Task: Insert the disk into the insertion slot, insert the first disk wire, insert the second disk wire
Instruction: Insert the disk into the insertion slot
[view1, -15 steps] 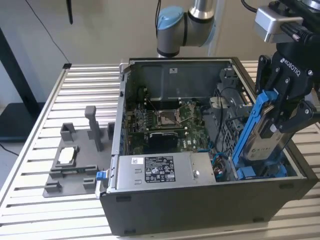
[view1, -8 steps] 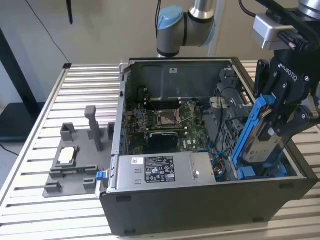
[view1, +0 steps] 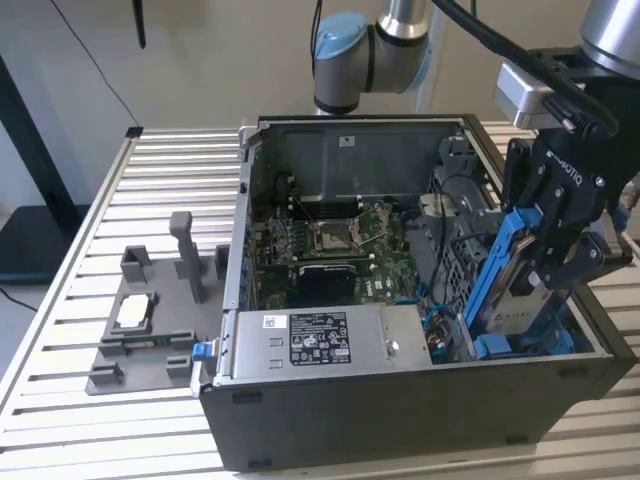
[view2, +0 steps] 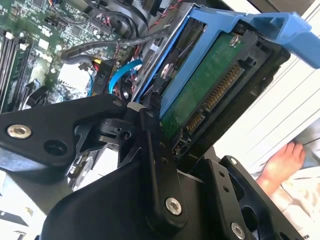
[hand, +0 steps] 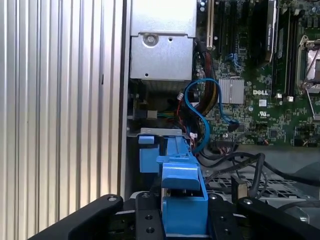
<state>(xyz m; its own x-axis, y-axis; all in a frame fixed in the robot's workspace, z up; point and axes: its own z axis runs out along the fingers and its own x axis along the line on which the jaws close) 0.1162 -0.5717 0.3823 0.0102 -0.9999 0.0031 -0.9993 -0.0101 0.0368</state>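
- Black two-fingered gripper (view1: 548, 262): jaws closed on the flat silver-grey disk clipped in a bright blue plastic frame (view1: 503, 265), at the right of the exterior view.
- Disk attitude: long axis steeply tilted, upper end leaning towards the exterior view's right, lower end down inside the black computer case (view1: 400, 420).
- Narrow grey metal insertion slot with blue end tabs (view1: 492, 347): lower right of the exterior view, directly below the disk's lower end.
- Judgement: disk at the slot mouth, not yet seated flat.
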